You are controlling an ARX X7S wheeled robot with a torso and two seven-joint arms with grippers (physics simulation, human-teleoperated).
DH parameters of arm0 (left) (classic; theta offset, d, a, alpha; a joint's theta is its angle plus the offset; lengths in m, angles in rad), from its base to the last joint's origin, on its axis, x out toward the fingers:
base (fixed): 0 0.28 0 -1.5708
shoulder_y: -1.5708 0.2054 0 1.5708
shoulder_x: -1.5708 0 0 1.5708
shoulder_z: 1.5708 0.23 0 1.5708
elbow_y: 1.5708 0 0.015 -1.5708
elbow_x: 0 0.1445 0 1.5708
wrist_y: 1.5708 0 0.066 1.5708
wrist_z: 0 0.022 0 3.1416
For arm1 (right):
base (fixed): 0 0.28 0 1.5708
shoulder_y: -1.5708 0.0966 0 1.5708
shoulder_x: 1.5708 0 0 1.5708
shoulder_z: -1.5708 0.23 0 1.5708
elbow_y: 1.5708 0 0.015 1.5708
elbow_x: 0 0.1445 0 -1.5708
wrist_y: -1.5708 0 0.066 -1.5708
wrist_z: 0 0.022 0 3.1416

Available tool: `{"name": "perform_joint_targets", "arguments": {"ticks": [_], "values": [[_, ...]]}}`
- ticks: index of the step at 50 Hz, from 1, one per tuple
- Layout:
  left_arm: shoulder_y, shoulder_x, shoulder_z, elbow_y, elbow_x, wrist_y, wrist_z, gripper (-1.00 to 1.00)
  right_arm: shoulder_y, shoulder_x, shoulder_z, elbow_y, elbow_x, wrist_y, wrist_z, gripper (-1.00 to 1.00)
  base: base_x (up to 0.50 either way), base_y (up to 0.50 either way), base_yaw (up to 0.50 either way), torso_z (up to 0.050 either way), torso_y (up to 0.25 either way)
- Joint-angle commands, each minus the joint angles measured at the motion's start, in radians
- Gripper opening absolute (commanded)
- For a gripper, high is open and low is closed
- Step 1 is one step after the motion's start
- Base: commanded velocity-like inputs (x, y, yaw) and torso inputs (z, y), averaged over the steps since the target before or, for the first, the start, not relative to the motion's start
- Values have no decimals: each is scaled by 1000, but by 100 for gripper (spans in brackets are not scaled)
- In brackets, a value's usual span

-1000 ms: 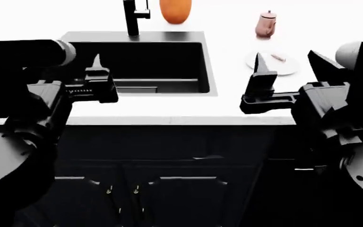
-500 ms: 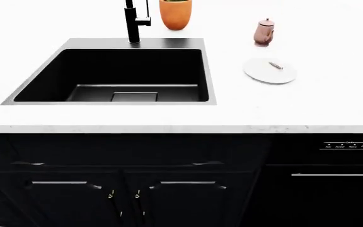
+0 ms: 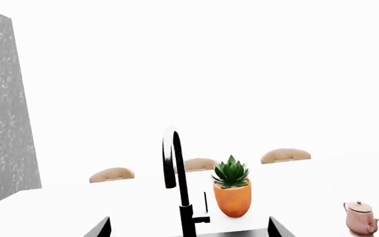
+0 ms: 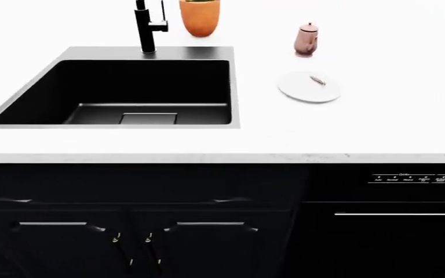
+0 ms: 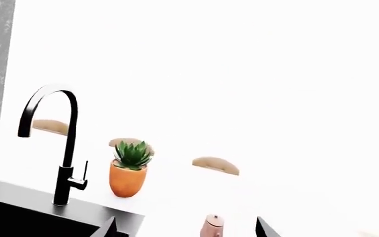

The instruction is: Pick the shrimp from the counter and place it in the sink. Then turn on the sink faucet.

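I see small white labels on the black dishwasher panel point(image 4: 419, 179) under the counter point(image 4: 377, 127), too tiny to read.

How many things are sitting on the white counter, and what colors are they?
Orange: 1, the plant pot
Pink: 1, the kettle
White: 1, the plate
Tan: 1, the shrimp on the plate
Total: 4

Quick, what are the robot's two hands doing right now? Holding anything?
Left hand: only two dark tips show in its wrist view; open or shut cannot be told.
Right hand: the same, only tips; cannot be told.
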Motion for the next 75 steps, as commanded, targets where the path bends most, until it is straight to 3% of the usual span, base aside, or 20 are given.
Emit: {"name": "perform_joint_targets", "arguments": {"ticks": [1, 15, 75], "values": [[-19, -10, 34, -13, 28, 24, 24, 100, 20, 12, -38, 21, -11, -14, -28, 100, 0, -500, 0, 0, 0], [-4, -21, 24, -18, 17, 43, -8, 100, 12, 19, -56, 22, -40, -66, -39, 100, 7, -250, 0, 0, 0], [-5, -41, 67, -27, 1, 81, -7, 100, 42, 38, -120, 52, -10, -84, -29, 100, 500, -13, 0, 0, 1]]}}
